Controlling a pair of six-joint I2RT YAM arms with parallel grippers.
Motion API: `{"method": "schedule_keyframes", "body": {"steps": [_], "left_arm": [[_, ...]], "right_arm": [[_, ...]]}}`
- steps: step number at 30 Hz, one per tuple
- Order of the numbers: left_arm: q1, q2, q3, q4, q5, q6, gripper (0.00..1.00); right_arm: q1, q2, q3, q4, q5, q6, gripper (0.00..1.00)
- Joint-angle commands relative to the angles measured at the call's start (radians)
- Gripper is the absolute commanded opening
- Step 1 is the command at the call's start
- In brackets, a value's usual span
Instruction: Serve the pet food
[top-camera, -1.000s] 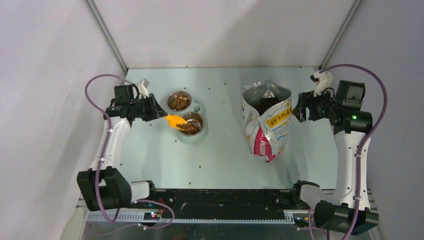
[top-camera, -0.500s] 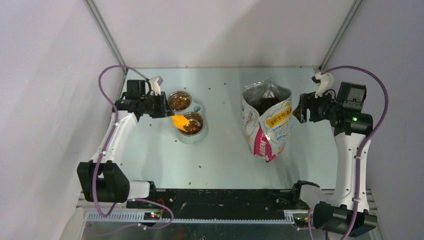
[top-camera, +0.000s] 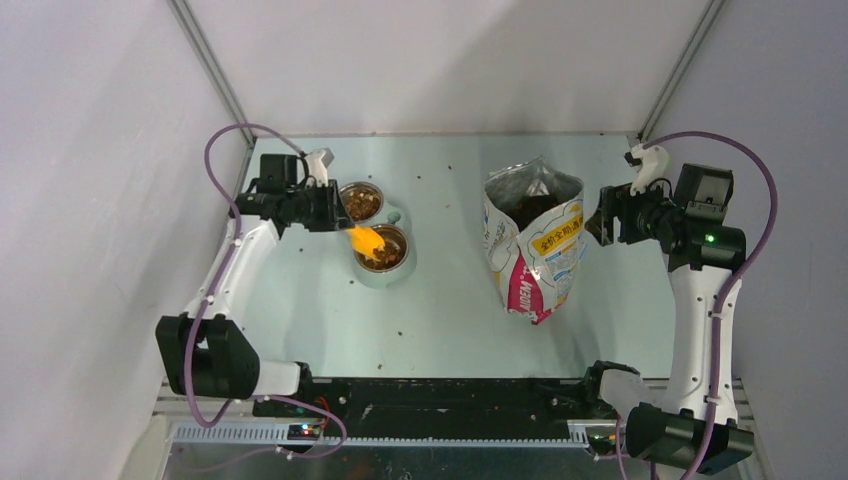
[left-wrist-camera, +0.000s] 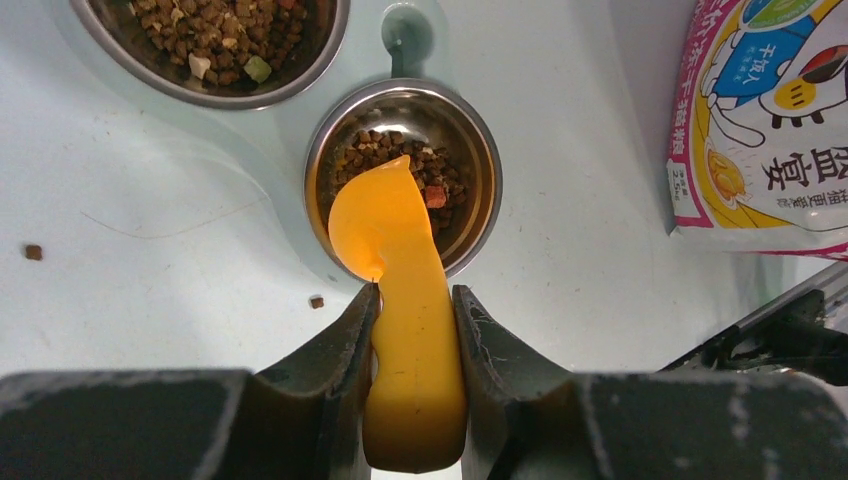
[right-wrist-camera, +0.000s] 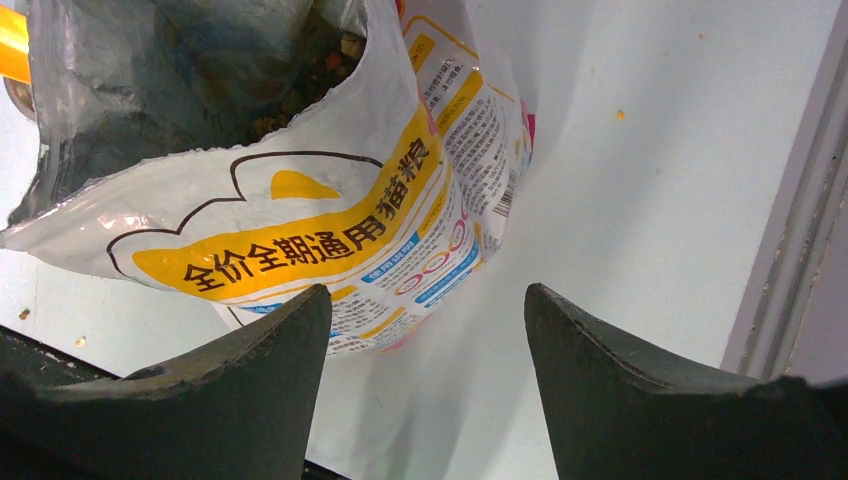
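Note:
My left gripper (left-wrist-camera: 415, 295) is shut on the handle of an orange scoop (left-wrist-camera: 385, 225), which hangs tilted over the near steel bowl (left-wrist-camera: 480, 150). Pet food (left-wrist-camera: 440, 170) lies in that bowl as dark-brown kibble, and more fills the far bowl (left-wrist-camera: 210, 30). In the top view the scoop (top-camera: 363, 239) sits over the near bowl (top-camera: 384, 248). My right gripper (right-wrist-camera: 425, 300) is open and empty, just right of the open printed foil bag (right-wrist-camera: 300, 230), which holds more kibble (right-wrist-camera: 300, 80). The bag (top-camera: 535, 240) stands upright in the top view.
Both bowls sit in a pale double-bowl stand (top-camera: 390, 275). Loose kibble bits (left-wrist-camera: 33, 252) lie on the table beside it. Grey walls close in on the left, right and back. A black rail (top-camera: 450, 395) runs along the near edge.
My left arm has moved a little to the right, keeping the scoop over the near bowl. The right arm has stayed still.

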Motion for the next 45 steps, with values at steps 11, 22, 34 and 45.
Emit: {"method": "schedule_keyframes", "body": {"steps": [11,22,34,45], "left_arm": [[-0.019,0.004,0.161,-0.082,-0.123,0.220,0.00],[-0.020,0.015,0.348,0.011,-0.001,0.095,0.00],[-0.135,0.088,0.524,0.478,0.307,-0.339,0.00],[-0.456,0.259,0.761,0.352,0.306,-0.259,0.00]], "right_arm": [[-0.006,0.005,0.000,0.038,-0.017,0.008,0.73],[-0.006,0.028,0.030,0.020,-0.020,0.001,0.73],[-0.005,0.043,0.086,-0.030,-0.007,-0.012,0.74],[-0.004,0.014,0.095,-0.064,0.013,-0.033,0.74]]}}
